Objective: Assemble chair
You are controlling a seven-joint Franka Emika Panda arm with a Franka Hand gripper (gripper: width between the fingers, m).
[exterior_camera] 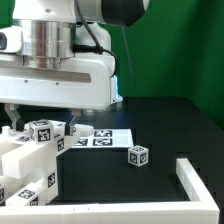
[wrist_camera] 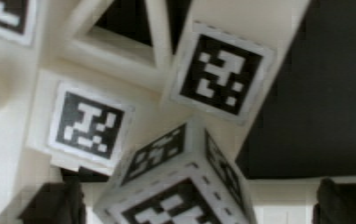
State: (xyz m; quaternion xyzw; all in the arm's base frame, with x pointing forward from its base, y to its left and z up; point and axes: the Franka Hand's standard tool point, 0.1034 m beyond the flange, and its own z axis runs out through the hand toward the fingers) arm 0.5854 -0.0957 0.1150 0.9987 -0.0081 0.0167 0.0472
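The chair's white plastic pieces point(exterior_camera: 30, 160), each carrying black-and-white tags, lie stacked at the exterior view's lower left. A slotted panel with tags point(wrist_camera: 219, 65) fills most of the wrist view. My gripper point(exterior_camera: 40, 118) hangs low over the top of this stack. It is open, and a tagged white block point(wrist_camera: 166, 180) sits tilted between its dark fingers point(wrist_camera: 59, 202). A clear gap shows between the block and the far finger. A separate small tagged cube point(exterior_camera: 138, 154) rests alone on the black table.
The marker board point(exterior_camera: 100, 137) lies flat behind the stack. A low white L-shaped rail point(exterior_camera: 195, 180) runs along the table's near right corner. A green wall stands behind. The arm's body hangs above the stack.
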